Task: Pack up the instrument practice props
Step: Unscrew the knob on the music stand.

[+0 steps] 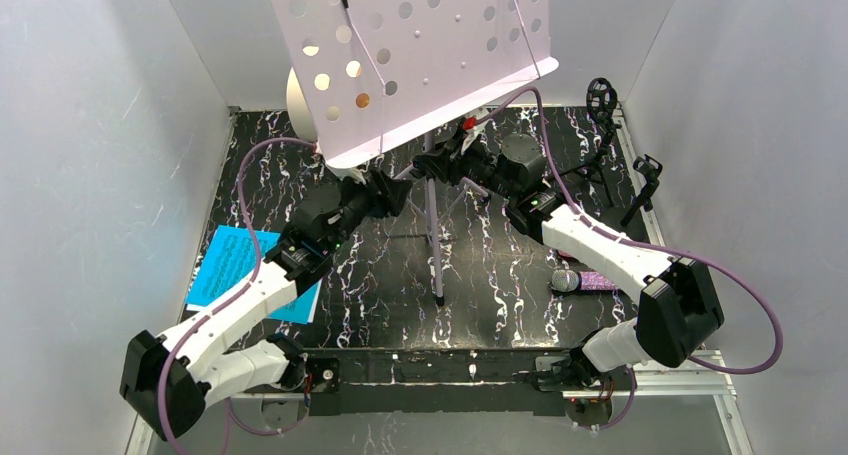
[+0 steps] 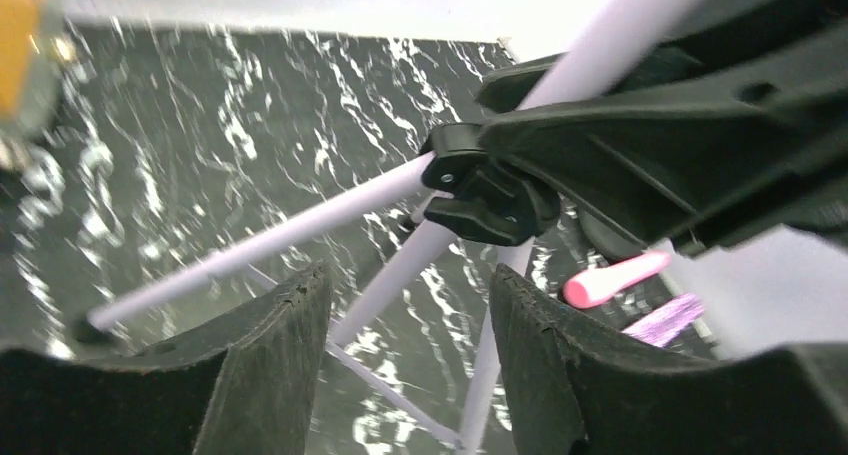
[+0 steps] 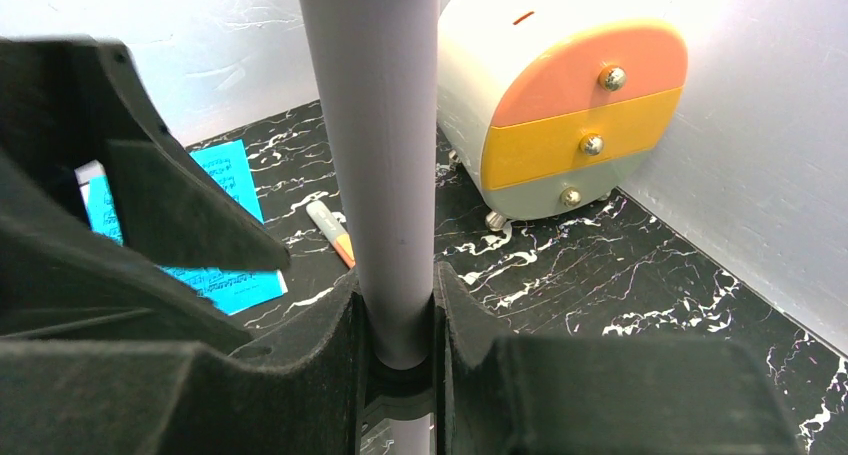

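- Near left, blue sheet-music pages (image 1: 228,267) lie flat on the surface (image 1: 380,295).
- Near right, one purple microphone (image 1: 582,281) lies crosswise, silver head pointing left.
- My left fingers (image 2: 285,360) stand apart, gripping nothing, beside the legs of the one lilac music rack (image 1: 430,75).
- My right fingers (image 3: 345,350) clamp its upright pole.
- Far right, two black mic tripods (image 1: 601,97) stand upright.

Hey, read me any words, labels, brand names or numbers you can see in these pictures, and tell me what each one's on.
No text can be read anywhere.
Blue sheet-music pages: printed lines of notation, too small and blurred to read.
Lilac music rack, purple microphone, marker: no label or lettering shows.
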Motion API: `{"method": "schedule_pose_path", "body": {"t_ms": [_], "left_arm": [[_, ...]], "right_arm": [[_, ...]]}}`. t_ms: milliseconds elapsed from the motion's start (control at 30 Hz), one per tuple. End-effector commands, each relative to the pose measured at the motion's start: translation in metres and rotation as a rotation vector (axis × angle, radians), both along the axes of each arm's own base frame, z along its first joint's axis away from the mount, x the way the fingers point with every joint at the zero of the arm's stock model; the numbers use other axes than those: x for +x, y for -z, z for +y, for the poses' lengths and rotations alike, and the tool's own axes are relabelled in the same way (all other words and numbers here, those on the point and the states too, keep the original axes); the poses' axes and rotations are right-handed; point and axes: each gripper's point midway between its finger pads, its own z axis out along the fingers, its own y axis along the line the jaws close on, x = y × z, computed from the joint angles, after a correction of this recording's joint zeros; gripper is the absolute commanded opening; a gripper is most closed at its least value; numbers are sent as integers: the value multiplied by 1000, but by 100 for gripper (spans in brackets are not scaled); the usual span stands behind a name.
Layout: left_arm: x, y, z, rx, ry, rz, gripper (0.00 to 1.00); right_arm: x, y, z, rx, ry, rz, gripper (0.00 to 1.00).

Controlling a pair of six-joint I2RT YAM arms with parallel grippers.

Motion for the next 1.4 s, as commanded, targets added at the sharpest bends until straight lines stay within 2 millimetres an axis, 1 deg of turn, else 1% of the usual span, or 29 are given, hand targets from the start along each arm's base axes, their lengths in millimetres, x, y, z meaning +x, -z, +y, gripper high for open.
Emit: {"method": "schedule_pose_path", "body": {"t_ms": [0,67,100,167,267,367,500,633,667,733,833,1033,1200,1300,1367], "left_arm": [[-5,-24,14,376,103,-405,60],[-6,-28,15,468,124,-525,64],[-11,-31,7,498,175,-598,66],[-13,-34,-1,583,233,-723,66],[-12,-37,-10,689,284,-863,67],[-5,-40,-17,779,303,-951,66],[4,-45,-20,845,282,-1021,63],[8,-47,-24,872,290,-1052,55],[9,-47,-25,876,290,-1054,50],[11,-45,-27,891,296,-1060,44],[14,-42,-29,905,299,-1062,39],[20,-42,-32,915,299,-1062,37],[24,-38,-35,917,304,-1052,33],[25,-36,-34,907,300,-1031,22],[25,-37,-34,882,294,-1010,13]], "right_arm": [[-1,10,6,-8,-24,80,1],[-1,9,6,-8,-28,77,1],[-1,10,7,-9,-29,80,1],[-2,10,7,-10,-32,79,1],[-2,10,7,-9,-37,80,1],[-3,10,7,-9,-39,79,1],[-4,8,7,-7,-42,76,1],[-5,8,8,-8,-48,76,1],[-5,9,8,-6,-50,78,1],[-6,9,9,-6,-53,80,1],[-6,9,9,-5,-54,79,1],[-6,9,9,-6,-54,81,1],[-6,9,8,-6,-53,80,1],[-6,9,8,-5,-50,81,1],[-6,8,8,-5,-51,80,1]]}}
